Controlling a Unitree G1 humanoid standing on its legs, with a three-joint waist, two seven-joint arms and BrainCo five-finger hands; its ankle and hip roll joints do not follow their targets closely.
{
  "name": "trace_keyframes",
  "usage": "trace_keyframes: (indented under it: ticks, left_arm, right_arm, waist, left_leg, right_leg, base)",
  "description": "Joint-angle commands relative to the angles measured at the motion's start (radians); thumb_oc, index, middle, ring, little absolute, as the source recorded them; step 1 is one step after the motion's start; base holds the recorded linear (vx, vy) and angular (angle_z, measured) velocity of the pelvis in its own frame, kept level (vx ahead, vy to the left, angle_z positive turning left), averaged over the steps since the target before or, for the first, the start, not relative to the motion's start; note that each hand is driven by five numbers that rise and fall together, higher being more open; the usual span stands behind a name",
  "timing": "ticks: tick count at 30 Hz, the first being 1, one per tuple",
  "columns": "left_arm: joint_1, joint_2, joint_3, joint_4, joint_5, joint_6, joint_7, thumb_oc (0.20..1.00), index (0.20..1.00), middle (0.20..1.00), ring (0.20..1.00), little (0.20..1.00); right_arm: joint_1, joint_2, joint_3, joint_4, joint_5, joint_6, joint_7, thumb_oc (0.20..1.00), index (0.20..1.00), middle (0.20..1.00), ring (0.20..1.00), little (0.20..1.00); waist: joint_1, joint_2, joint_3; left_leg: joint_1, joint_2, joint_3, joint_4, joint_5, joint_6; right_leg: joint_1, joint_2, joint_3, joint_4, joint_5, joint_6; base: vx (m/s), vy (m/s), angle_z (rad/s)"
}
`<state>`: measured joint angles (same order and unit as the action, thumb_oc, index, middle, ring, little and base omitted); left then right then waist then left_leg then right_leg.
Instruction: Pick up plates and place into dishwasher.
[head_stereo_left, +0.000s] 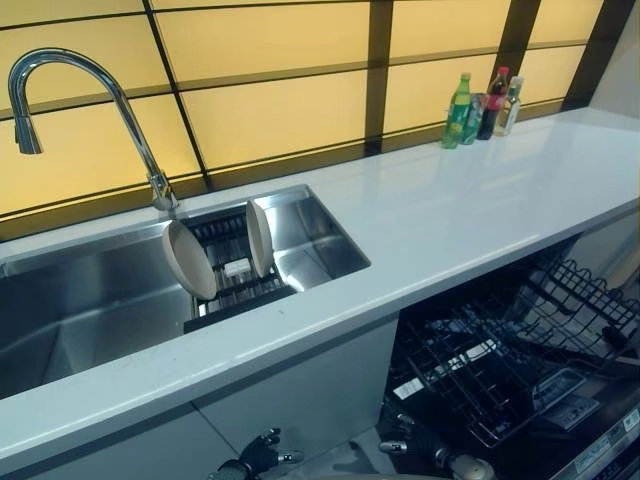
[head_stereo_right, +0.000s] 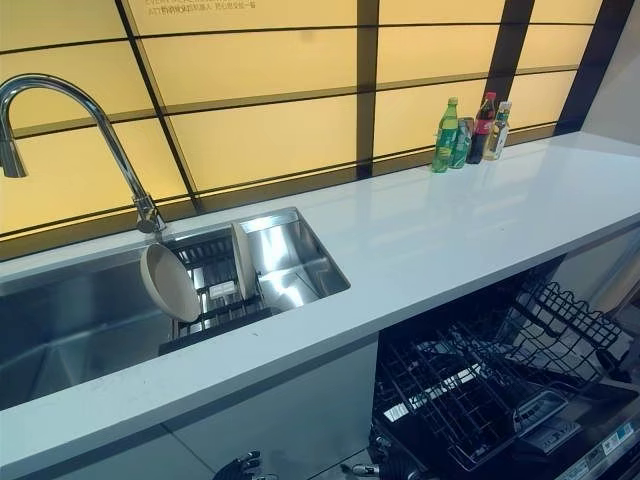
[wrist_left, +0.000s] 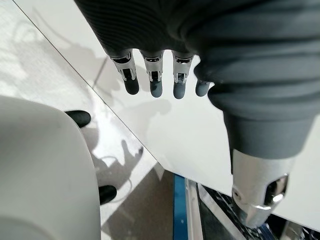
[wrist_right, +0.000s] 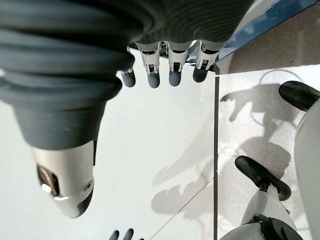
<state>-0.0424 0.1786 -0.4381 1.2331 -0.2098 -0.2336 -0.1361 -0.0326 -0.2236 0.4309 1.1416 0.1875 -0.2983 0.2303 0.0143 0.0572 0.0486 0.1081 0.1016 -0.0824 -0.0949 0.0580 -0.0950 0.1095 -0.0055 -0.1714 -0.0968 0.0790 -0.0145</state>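
Two beige plates stand on edge in a dark rack inside the steel sink: a larger plate on the left and a second plate just to its right. The dishwasher is open under the counter at the right, with its black wire lower rack pulled out. Both hands hang low in front of the cabinet, far below the plates. My left hand is open with relaxed fingers and holds nothing. My right hand is open too, its fingers empty.
A tall curved faucet rises behind the sink. The white countertop runs to the right, with several bottles at its back right. A second wire rack juts from the dishwasher at the far right.
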Motion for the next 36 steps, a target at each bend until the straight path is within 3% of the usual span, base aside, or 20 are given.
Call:
trace_keyframes:
  ticks: [1,4,7,9,11,16,21,24,25,27,30,32,36]
  left_arm:
    - [-0.057,0.006,-0.035,-0.05,-0.015,-0.053,-0.015,1.0,1.0,1.0,1.0,1.0]
    - [-0.056,0.012,-0.03,-0.061,-0.007,-0.095,-0.006,1.0,1.0,1.0,1.0,1.0]
    - [-0.067,0.025,-0.044,-0.098,-0.027,-0.161,-0.06,1.0,1.0,1.0,1.0,1.0]
    - [-0.077,0.045,-0.06,-0.168,-0.046,-0.179,-0.109,1.0,1.0,1.0,1.0,1.0]
    - [-0.08,0.066,-0.071,-0.252,-0.082,-0.152,-0.163,1.0,1.0,1.0,1.0,1.0]
    - [-0.084,0.161,-0.138,-0.516,-0.194,-0.047,-0.477,1.0,1.0,1.0,1.0,1.0]
    - [-0.097,0.226,-0.106,-0.816,-0.472,0.177,-0.795,1.0,1.0,1.0,1.0,1.0]
    - [-0.112,0.235,-0.025,-1.01,-0.681,0.287,-0.904,1.0,1.0,1.0,1.0,1.0]
    - [-0.113,0.235,-0.018,-1.02,-0.702,0.288,-0.915,1.0,1.0,1.0,1.0,1.0]
    - [-0.12,0.21,0.066,-1.137,-0.841,0.346,-0.947,1.0,1.0,1.0,1.0,1.0]
    - [-0.139,0.176,0.167,-1.242,-0.968,0.325,-0.906,1.0,1.0,1.0,1.0,1.0]
    - [-0.148,0.179,0.21,-1.285,-0.98,0.258,-0.84,1.0,1.0,1.0,1.0,1.0]
    - [-0.191,0.252,0.352,-1.379,-0.82,0.015,-0.567,1.0,1.0,1.0,1.0,1.0]
  right_arm:
    - [-0.067,0.006,0.02,-0.057,-0.001,-0.067,-0.002,1.0,1.0,1.0,1.0,1.0]
    - [-0.065,0.008,0.023,-0.058,0.007,-0.043,0.014,1.0,1.0,1.0,1.0,1.0]
    - [-0.07,0.005,0.025,-0.059,0.036,-0.031,0.014,1.0,1.0,1.0,1.0,1.0]
    - [-0.071,-0.005,0.021,-0.077,0.054,-0.021,0.0,1.0,1.0,1.0,1.0,1.0]
    - [-0.07,-0.014,0.019,-0.11,0.061,0.004,-0.015,1.0,1.0,1.0,1.0,1.0]
    - [-0.052,-0.05,0.015,-0.185,0.043,0.065,-0.002,1.0,1.0,1.0,1.0,1.0]
    - [-0.036,-0.064,0.015,-0.219,0.02,0.098,-0.011,1.0,1.0,1.0,1.0,1.0]
    - [-0.02,-0.06,0.009,-0.226,0.015,0.11,-0.013,1.0,1.0,1.0,1.0,1.0]
    - [-0.019,-0.06,0.008,-0.226,0.015,0.11,-0.013,1.0,1.0,1.0,1.0,1.0]
    - [-0.008,-0.051,-0.003,-0.219,0.012,0.106,-0.01,1.0,1.0,1.0,1.0,1.0]
    - [0.005,-0.034,-0.01,-0.213,0.008,0.104,-0.012,1.0,1.0,1.0,1.0,1.0]
    - [0.013,-0.027,-0.009,-0.219,0.006,0.112,-0.018,1.0,1.0,1.0,1.0,1.0]
    - [0.039,-0.01,-0.012,-0.219,0.017,0.117,-0.034,1.0,1.0,1.0,1.0,1.0]
  waist:
    - [-0.007,-0.07,0.067]
    - [-0.006,-0.072,0.069]
    - [-0.003,-0.072,0.075]
    - [-0.003,-0.068,0.08]
    - [-0.004,-0.065,0.084]
    - [-0.017,-0.043,0.089]
    - [-0.024,-0.025,0.084]
    - [-0.017,-0.024,0.077]
    - [-0.016,-0.025,0.076]
    - [-0.006,-0.029,0.07]
    - [0.005,-0.037,0.059]
    - [0.008,-0.041,0.054]
    - [0.027,-0.044,0.041]
  left_leg:
    - [0.012,-0.109,0.064,0.008,-0.044,0.093]
    - [0.01,-0.11,0.068,0.008,-0.044,0.095]
    - [0.009,-0.11,0.066,0.008,-0.045,0.096]
    - [0.009,-0.11,0.065,0.008,-0.045,0.096]
    - [0.008,-0.109,0.066,0.008,-0.045,0.095]
    - [0.01,-0.108,0.07,0.008,-0.048,0.096]
    - [0.016,-0.111,0.07,0.008,-0.055,0.097]
    - [0.016,-0.112,0.065,0.008,-0.058,0.098]
    - [0.016,-0.112,0.064,0.008,-0.058,0.098]
    - [0.015,-0.112,0.058,0.008,-0.061,0.097]
    - [0.017,-0.109,0.05,0.008,-0.063,0.091]
    - [0.017,-0.108,0.045,0.008,-0.063,0.089]
    - [0.016,-0.106,0.032,0.008,-0.061,0.081]
  right_leg:
    - [0.002,-0.065,0.047,0.022,-0.022,0.088]
    - [0.001,-0.064,0.049,0.022,-0.023,0.087]
    - [0.001,-0.064,0.051,0.023,-0.024,0.088]
    - [0.001,-0.065,0.051,0.023,-0.023,0.089]
    - [0.0,-0.065,0.051,0.023,-0.022,0.089]
    - [-0.002,-0.067,0.051,0.024,-0.021,0.093]
    - [0.005,-0.076,0.05,0.021,-0.022,0.097]
    - [0.01,-0.08,0.048,0.015,-0.02,0.096]
    - [0.011,-0.08,0.047,0.014,-0.02,0.096]
    - [0.015,-0.082,0.047,0.01,-0.019,0.093]
    - [0.021,-0.082,0.046,0.01,-0.023,0.089]
    - [0.024,-0.081,0.044,0.01,-0.026,0.088]
    - [0.034,-0.083,0.026,0.01,-0.038,0.09]
  base:
    - [0.0,0.0,0.0]
    - [0.0,0.0,0.0]
    - [0.0,0.0,0.0]
    - [0.0,0.0,0.0]
    - [0.0,0.0,0.0]
    - [0.0,0.037,0.0]
    - [0.02,0.035,-0.01]
    - [0.0,0.0,0.0]
    - [0.0,0.0,0.0]
    - [0.01,-0.028,0.01]
    - [0.02,-0.056,0.03]
    - [0.01,-0.046,0.04]
    - [0.01,-0.025,0.04]
